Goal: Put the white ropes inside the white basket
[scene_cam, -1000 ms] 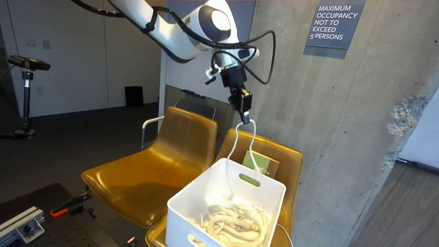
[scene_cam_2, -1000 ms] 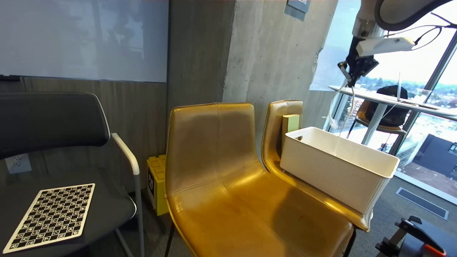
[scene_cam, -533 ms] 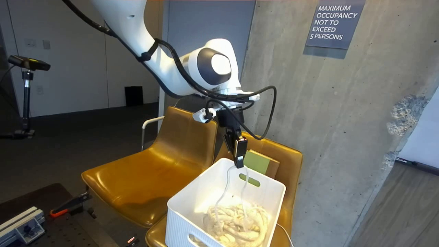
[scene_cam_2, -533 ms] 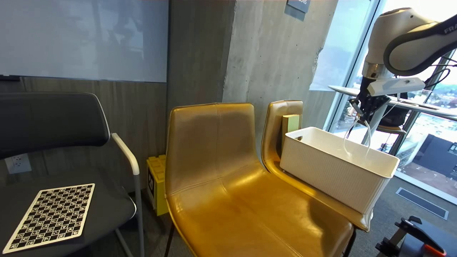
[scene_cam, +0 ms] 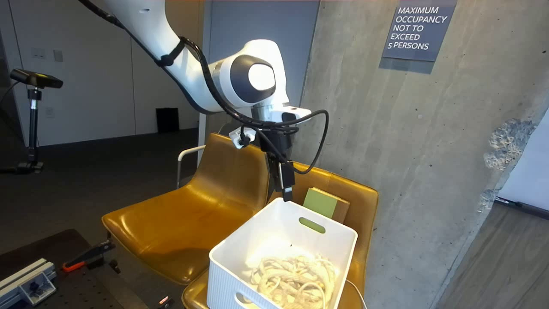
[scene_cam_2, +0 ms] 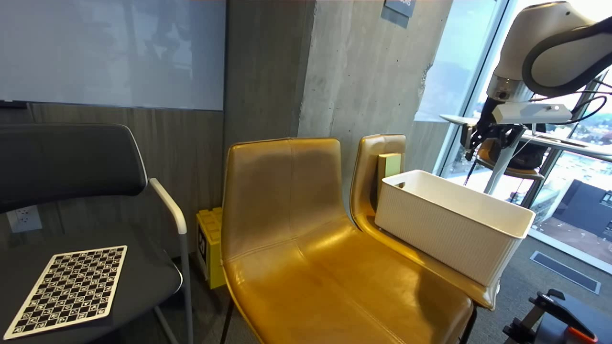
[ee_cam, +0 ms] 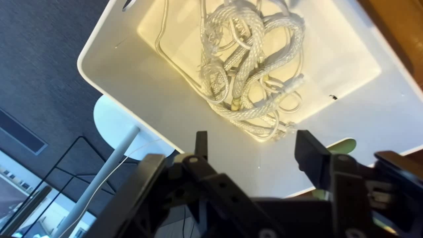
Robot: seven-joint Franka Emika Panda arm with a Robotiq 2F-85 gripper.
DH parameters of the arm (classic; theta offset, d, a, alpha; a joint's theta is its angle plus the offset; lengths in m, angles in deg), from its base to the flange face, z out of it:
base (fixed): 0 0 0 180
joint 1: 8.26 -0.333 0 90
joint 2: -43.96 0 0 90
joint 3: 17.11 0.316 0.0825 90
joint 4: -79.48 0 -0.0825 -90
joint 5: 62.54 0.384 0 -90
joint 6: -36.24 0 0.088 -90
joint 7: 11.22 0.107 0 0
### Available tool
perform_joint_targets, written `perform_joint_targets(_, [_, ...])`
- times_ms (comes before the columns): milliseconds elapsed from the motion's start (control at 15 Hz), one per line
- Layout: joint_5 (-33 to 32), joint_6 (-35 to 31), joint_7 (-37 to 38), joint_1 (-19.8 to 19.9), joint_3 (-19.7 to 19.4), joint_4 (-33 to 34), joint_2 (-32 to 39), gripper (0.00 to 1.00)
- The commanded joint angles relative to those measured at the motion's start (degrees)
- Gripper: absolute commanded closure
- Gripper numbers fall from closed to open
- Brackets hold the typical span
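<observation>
Hanging above the white basket (scene_cam: 231, 281), the hand (ee_cam: 253, 148) was found released, its two fingers (ee_cam: 310, 155) standing apart in the wrist view. In an exterior view it showed clear of the basket's rim (scene_cam_2: 452, 209). The white ropes (ee_cam: 251, 59) lay inside the basket, on its floor, in one loose tangle of thick braided lengths and thinner cord. A small dark speck (ee_cam: 333, 97) was noted beside the tangle, within the basket; its nature could not be determined. The basket stood upright on the seat of a mustard-brown chair (scene_cam: 362, 206), with a green-fronted block (scene_cam: 319, 202) between it and the backrest. A matching chair (scene_cam: 184, 210) was located just beside the basket. A white cable (scene_cam: 359, 294) showed just beside the basket. Behind the basket rose a concrete wall (scene_cam: 364, 107) bearing an occupancy sign (scene_cam: 418, 30). In an exterior view, a black-and-white checkered board (scene_cam_2: 69, 286) lay on a dark armchair (scene_cam_2: 71, 162), well apart from the basket.
</observation>
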Motion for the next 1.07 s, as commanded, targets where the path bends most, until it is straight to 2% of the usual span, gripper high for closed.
perform_joint_targets(0, [9.83,2.78,-6.05,0.11,3.77,-6.46,-8.44,0.01])
perform_joint_targets(200, [17.32,4.63,-9.44,-0.56,6.55,-10.24,-13.74,0.0])
perform_joint_targets(400, [21.17,1.68,-8.24,-2.03,9.36,-13.97,-18.72,0.0])
perform_joint_targets(733, [19.21,1.76,0.19,-6.47,17.68,-16.18,-24.42,0.0])
perform_joint_targets(800, [19.94,2.3,-3.3,-4.43,15.73,-14.06,-21.24,0.0])
perform_joint_targets(1000, [19.91,2.31,0.1,-6.38,18.82,-15.13,-23.35,0.0])
